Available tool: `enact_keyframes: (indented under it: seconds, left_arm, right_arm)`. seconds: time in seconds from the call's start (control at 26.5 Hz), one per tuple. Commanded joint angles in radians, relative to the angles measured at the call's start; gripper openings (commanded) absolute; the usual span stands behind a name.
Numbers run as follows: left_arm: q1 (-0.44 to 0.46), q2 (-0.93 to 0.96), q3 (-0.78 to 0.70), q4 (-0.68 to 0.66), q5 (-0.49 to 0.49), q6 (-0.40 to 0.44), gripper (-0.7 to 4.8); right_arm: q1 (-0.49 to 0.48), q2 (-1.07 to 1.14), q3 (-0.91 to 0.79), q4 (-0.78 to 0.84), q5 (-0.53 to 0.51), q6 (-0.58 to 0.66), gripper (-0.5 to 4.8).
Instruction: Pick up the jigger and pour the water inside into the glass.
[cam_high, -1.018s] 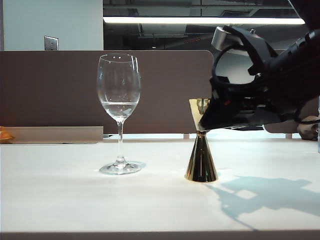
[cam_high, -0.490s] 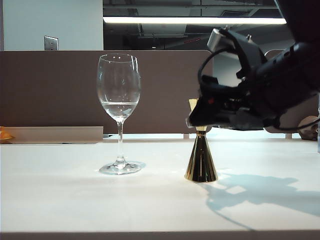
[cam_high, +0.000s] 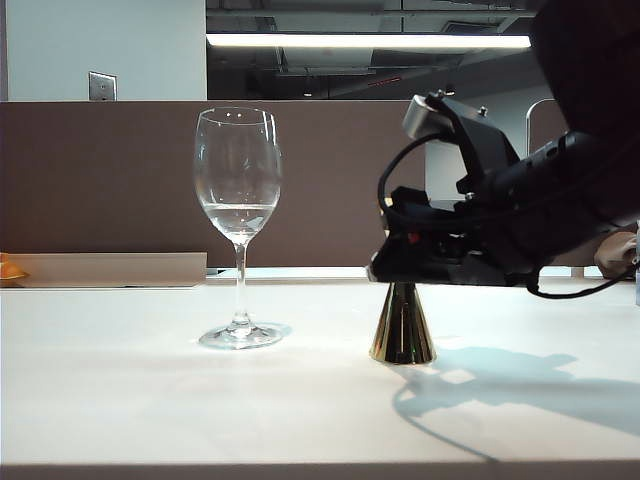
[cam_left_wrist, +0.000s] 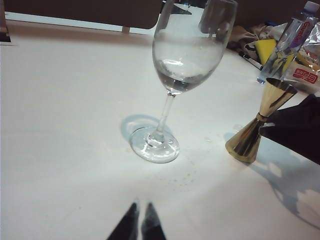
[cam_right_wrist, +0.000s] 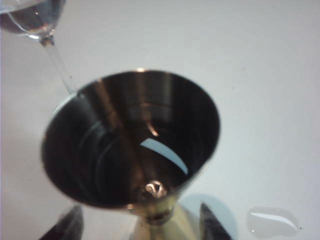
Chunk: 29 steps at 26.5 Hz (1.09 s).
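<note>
Right fingers (cam_right_wrist: 141, 225) apart astride upright jigger (cam_high: 402, 322) waist, wide mouth up, left fingers (cam_left_wrist: 140, 227) pressed together.

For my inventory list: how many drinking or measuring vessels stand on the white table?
2. The glass stands on the left side of the table. The jigger stands to its right, with the right hand around its waist. More may be hidden behind the arm.

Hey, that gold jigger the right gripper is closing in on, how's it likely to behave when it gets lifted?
Probably slippery: the jigger is mirror-polished metal, tapering to a narrow waist where the right gripper straddles it. Likely stiff. Its upper cup stands open, so any tilt could spill the contents. The left gripper is away, near the glass.
</note>
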<state>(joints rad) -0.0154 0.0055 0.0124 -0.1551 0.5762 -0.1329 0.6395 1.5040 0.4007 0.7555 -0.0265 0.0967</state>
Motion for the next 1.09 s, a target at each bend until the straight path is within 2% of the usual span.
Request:
enact_keyframes:
  seconds: [0.04,0.45,1.09]
  left_arm:
    - [0.001,0.0,0.004,-0.012,0.011,-0.006,0.23]
    - [0.001,0.0,0.004,-0.012,0.011,-0.006,0.23]
    - [0.001,0.0,0.004,-0.012,0.011,-0.006,0.23]
  right_arm:
    - [0.0,0.019,0.005,0.057,-0.003,0.008,2.64]
    - [-0.002,0.1,0.09,0.063,-0.033,0.009,2.61]
    - [-0.04,0.112,0.089,0.025,-0.048,0.009,2.38]
